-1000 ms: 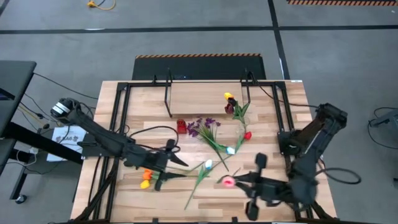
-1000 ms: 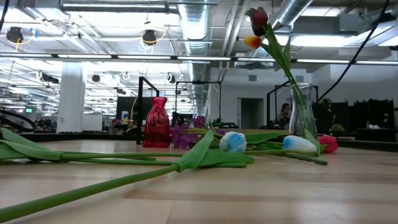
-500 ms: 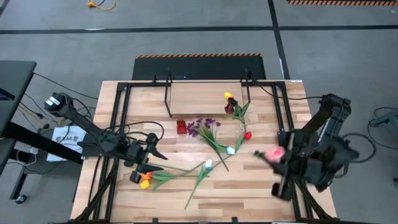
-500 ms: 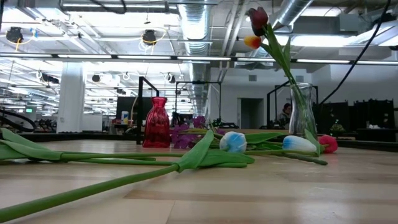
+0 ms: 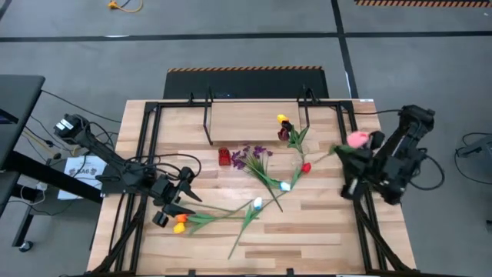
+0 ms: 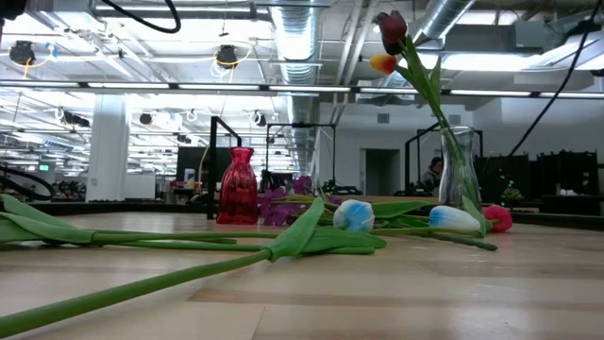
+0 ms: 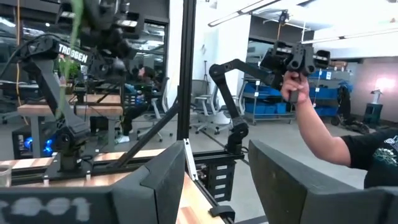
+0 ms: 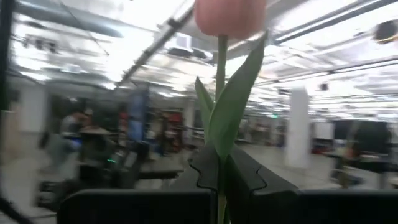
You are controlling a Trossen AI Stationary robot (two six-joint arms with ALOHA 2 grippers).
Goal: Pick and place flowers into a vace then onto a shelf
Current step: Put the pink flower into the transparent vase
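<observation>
My right gripper (image 5: 366,154) is raised over the table's right edge, shut on a pink tulip (image 5: 357,139). In the right wrist view its blossom (image 8: 230,15) stands above the fingers. My left gripper (image 5: 191,185) is open above the table's left part, beside the orange and yellow tulips (image 5: 178,223), touching nothing. A clear vase (image 6: 460,170) with a maroon and a yellow tulip (image 5: 284,127) stands at the shelf (image 5: 246,123). White tulips (image 5: 257,203), a red tulip (image 5: 306,167) and a purple sprig (image 5: 254,158) lie flat on the table. My right gripper pinches the pink tulip's green stem (image 8: 221,171) between its two fingers, below the leaves. The tulip is lifted clear of the table. Its stem and a long leaf (image 8: 239,93) rise out of the shut fingers to the blossom.
A small red vase (image 5: 224,156) stands in front of the shelf, also seen in the low view (image 6: 238,186). Black frame rails (image 5: 146,146) run along both sides of the table. A person's arm (image 7: 311,124) shows in the room beyond the table.
My right gripper has carried the pink tulip up off the table's near part, toward the right edge and farther back, and has turned so that the blossom points up. My left gripper has drawn back toward the left edge, away from the orange and yellow tulips, which stay on the table.
</observation>
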